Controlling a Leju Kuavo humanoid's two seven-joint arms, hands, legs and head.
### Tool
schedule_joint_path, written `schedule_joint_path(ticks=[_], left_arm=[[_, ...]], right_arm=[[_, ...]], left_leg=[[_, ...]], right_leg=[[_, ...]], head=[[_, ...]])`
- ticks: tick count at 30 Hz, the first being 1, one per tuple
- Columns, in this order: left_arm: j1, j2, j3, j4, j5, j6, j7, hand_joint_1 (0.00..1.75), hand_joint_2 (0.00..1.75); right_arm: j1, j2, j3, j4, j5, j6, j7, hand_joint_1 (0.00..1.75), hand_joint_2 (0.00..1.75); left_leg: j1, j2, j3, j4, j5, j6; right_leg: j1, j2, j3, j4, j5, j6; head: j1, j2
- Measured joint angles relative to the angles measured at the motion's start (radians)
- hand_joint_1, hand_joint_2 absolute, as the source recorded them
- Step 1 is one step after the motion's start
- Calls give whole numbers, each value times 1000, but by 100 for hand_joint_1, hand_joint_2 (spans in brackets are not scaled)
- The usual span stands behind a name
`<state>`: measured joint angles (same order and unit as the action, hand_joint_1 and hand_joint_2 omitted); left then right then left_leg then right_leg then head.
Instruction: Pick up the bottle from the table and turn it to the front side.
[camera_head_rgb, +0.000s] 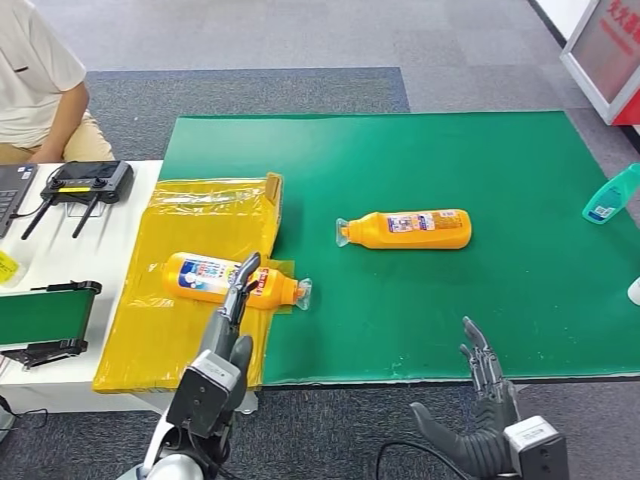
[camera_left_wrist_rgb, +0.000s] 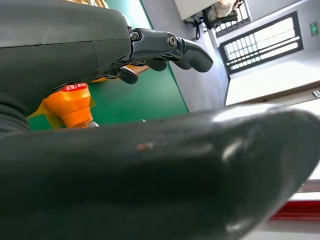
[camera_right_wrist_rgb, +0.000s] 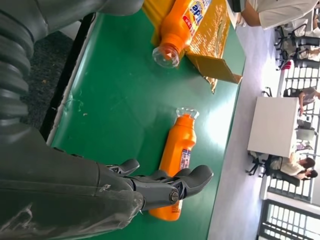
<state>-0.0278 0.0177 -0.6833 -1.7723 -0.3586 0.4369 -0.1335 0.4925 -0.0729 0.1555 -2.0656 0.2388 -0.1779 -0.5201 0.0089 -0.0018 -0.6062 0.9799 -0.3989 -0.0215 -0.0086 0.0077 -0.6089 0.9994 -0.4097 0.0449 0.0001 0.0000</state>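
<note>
Head view: left hand (camera_head_rgb: 235, 300) spread above glossy orange bottle (camera_head_rgb: 198, 278); right hand (camera_head_rgb: 483, 400) spread, empty.

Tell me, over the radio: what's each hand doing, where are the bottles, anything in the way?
Left hand open, over orange bottle lying on yellow sheet. Right hand open, empty, at table's near edge. Second orange bottle lying on green mat. Nothing blocking.

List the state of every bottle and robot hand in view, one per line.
Near orange bottle: lying on its side on the yellow sheet, cap right.
Far orange bottle: lying on the green mat, cap left.
Teal bottle: lying at the mat's right edge.
Left robot hand: open, over the near bottle.
Right robot hand: open, holding nothing.
</note>
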Motion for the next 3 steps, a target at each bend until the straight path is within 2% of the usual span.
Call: schedule_joint_path(ticks=[3], left_arm=[[-1,8,-9,-11,10,2,-4,0,0]], right_arm=[[10,5,-9,-9,0,5,1,0,175]], left_leg=[[0,0,0,0,0,0]], right_leg=[[0,0,0,0,0,0]], head=[[0,0]])
